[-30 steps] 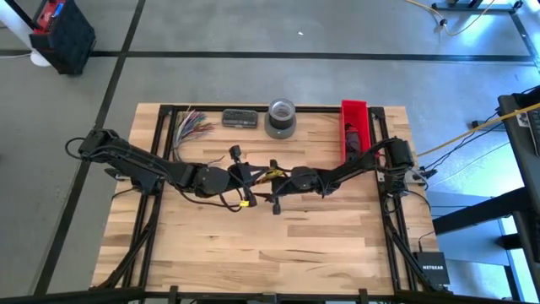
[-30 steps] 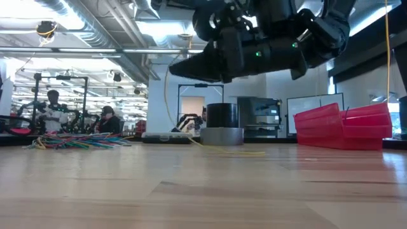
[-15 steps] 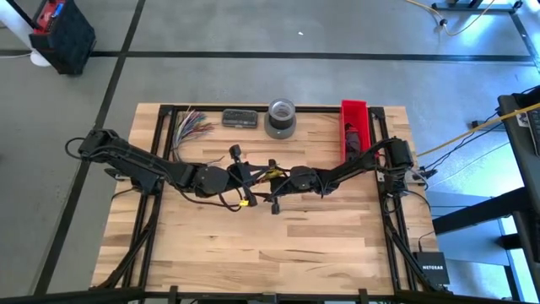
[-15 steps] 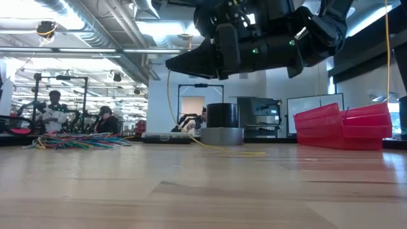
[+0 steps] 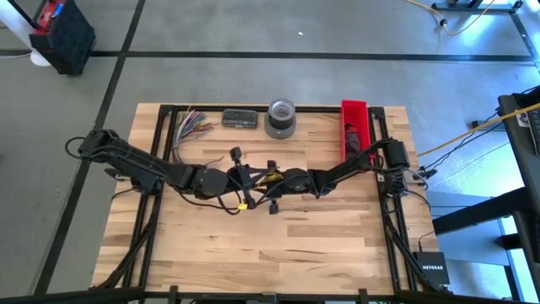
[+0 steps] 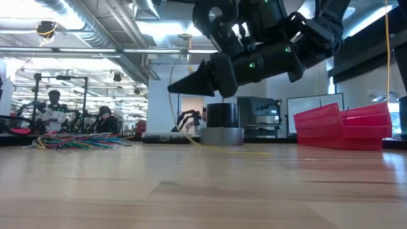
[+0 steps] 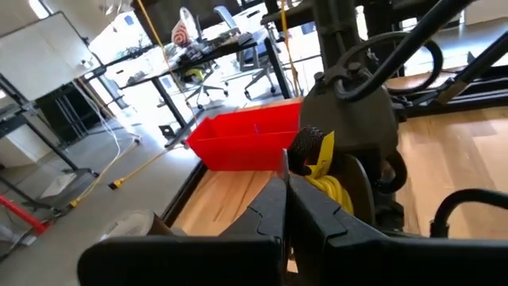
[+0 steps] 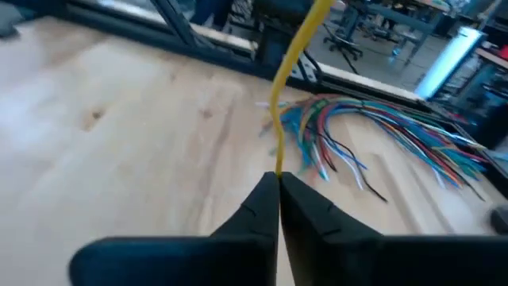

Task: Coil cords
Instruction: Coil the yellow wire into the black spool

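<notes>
The cord is thin and yellow. A small bunch of its loops (image 7: 319,163) hangs between my two grippers over the table's middle (image 5: 270,175). From there a strand (image 8: 290,71) runs off, and its tail (image 6: 235,152) lies on the table near the tape roll. My left gripper (image 5: 251,177) (image 7: 284,187) comes from the table's left, shut, with the loops at its tips. My right gripper (image 5: 270,182) (image 8: 278,179) (image 6: 172,89) comes from the right, shut on the strand. My left gripper is shut level, from the table's left, with the yellow loops (image 7: 311,181) right at its fingertips. The fingers hide the place of contact, so which part it has cannot be told. The loops hang clear of the table. My right gripper pinches a single yellow strand (image 8: 278,163) between its two fingertips. The fingers come from the table's right, slanting a little downward and lying across the strand. The strand leaves the tips and hangs slack (image 6: 169,108) down to the table.
At the far edge stand a grey tape roll (image 5: 281,119) (image 6: 222,130), a dark flat box (image 5: 240,118) and a red bin (image 5: 354,131) (image 6: 343,127). A fan of multicoloured wires (image 5: 191,127) (image 8: 381,135) lies far left. People (image 6: 54,108) sit in the room beyond.
My right gripper has tipped its fingertips downward, sunk a little and shut on the yellow strand. The left gripper and the loops have kept their place.
</notes>
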Available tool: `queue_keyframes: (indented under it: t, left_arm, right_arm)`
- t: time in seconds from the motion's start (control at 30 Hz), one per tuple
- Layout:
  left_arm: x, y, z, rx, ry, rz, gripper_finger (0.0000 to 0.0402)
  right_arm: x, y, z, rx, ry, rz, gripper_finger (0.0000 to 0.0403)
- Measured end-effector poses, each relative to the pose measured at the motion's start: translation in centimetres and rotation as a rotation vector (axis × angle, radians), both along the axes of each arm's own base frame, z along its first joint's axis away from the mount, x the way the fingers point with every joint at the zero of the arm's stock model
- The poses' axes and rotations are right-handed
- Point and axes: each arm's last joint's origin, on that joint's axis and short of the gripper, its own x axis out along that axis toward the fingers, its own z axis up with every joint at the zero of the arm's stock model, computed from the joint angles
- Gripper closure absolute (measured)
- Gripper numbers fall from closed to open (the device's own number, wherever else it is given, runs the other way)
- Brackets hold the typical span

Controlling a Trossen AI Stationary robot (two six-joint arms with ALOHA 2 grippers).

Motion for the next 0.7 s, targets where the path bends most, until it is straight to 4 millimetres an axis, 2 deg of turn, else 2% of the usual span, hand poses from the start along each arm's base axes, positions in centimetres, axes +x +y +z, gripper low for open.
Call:
queue_keyframes:
  t: [0.3,0.7]
  left_arm:
    - [-0.8,-1.2,0.3,0.084,0.009,0.086,0.0402]
    - [-1.6,-1.4,0.5,0.099,0.044,0.087,0.0402]
  right_arm:
    - [-1.2,-0.4,1.4,-0.085,0.103,-0.062,0.0396]
    - [-6.1,-1.2,2.9,-0.189,0.104,-0.221,0.0400]
